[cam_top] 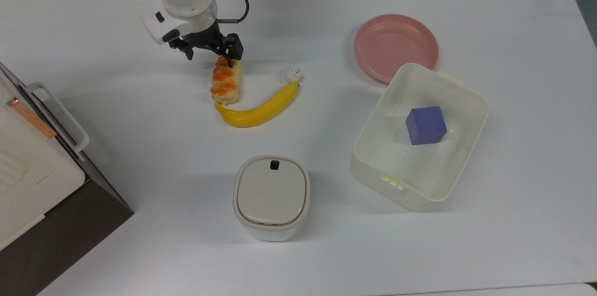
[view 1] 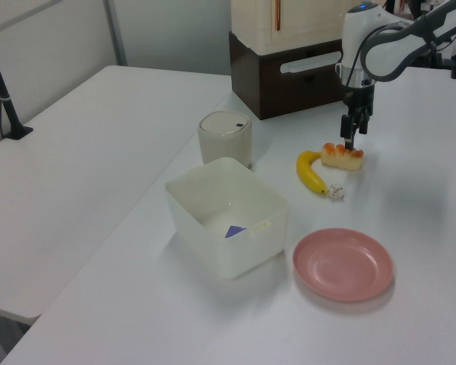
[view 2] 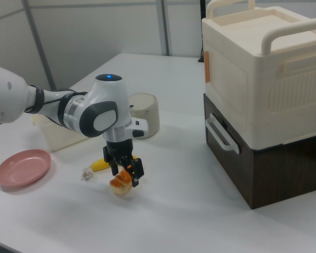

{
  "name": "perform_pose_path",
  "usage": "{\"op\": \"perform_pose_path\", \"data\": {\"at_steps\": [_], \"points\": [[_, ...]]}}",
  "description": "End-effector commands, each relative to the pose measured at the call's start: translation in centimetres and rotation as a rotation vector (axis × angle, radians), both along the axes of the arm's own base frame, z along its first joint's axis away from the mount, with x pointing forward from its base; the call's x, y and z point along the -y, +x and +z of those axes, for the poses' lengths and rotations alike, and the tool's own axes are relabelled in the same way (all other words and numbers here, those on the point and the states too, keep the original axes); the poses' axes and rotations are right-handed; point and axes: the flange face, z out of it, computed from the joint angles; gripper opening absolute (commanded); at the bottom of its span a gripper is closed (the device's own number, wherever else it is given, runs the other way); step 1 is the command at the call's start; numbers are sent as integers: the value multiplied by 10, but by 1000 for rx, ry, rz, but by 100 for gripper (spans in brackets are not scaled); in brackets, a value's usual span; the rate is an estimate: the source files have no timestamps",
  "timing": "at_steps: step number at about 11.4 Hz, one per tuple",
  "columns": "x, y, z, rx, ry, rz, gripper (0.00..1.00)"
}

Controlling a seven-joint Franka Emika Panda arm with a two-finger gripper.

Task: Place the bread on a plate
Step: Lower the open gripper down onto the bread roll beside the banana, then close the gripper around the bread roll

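The bread [cam_top: 225,80], pale yellow with orange-brown bumps, lies on the white table near the top view's middle left. In the left view the bread [view 1: 343,157] sits beside a banana. My gripper [cam_top: 210,57] is open and low over the bread's far end, and one fingertip [cam_top: 229,60] overlaps that end. In the right view the gripper [view 2: 125,174] has a finger on each side of the bread [view 2: 121,186]. The pink plate [cam_top: 395,46] sits empty far to the top view's right, also seen as the plate [view 1: 343,264] and the plate [view 2: 22,166].
A banana [cam_top: 259,108] curves against the bread's near end. A white tub [cam_top: 373,177] holding a blue cube [cam_top: 425,125] overlaps the plate's near edge. A lidded cream canister [cam_top: 271,196] stands in front. A cream-and-brown appliance [cam_top: 28,179] fills the top view's lower left.
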Motion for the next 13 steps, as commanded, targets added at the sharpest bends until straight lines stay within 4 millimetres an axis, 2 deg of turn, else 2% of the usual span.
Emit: {"op": "perform_pose_path", "data": {"at_steps": [1,6,9,12,13], "points": [[-10,-3,-5,11,-14,41,100],[-38,7,-19,25,-15,92,100],[-40,8,-31,7,-13,96,100],[-37,7,-35,1,-11,91,100],[-36,7,-37,-4,-12,90,94]]}}
